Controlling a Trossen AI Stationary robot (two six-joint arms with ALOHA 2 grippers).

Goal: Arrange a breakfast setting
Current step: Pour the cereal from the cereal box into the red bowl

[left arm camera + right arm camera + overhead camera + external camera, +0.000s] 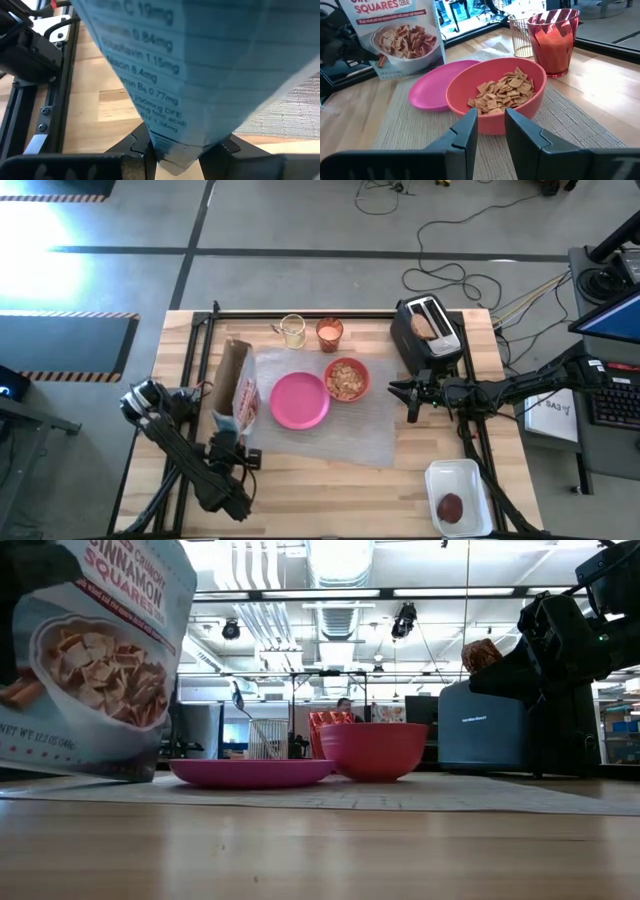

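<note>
A cereal bag [237, 388] stands about upright at the left edge of the grey woven placemat [345, 435], its printed front [402, 35] facing right. My left gripper [227, 442] is shut on its near edge. On the mat lie the round pink plate [299, 401] and the red bowl [347, 379], which holds cereal squares. The glass of orange drink [329, 333] stands at the mat's far edge. My right gripper [491, 131] is narrowly open and empty, level, just right of the bowl. The toast [427, 326] sticks up from the black toaster. The dark red patty [451, 507] lies in a white tray. A spoon stands in the gold wire cup. My left gripper pinches the bag's near side edge [172, 150] between its two fingers [137, 146]. The fingers come slanting down from the table's near side. The bag rises away from them, leaning a little. Its bottom [90, 776] is at the table top; whether it rests there I cannot tell.
A gold wire cup stands left of the orange drink. The black toaster [428, 332] is at the far right, just beyond my right arm. The white tray [458, 498] sits at the near right corner. A dark frame rail [330, 311] runs along the far edge.
</note>
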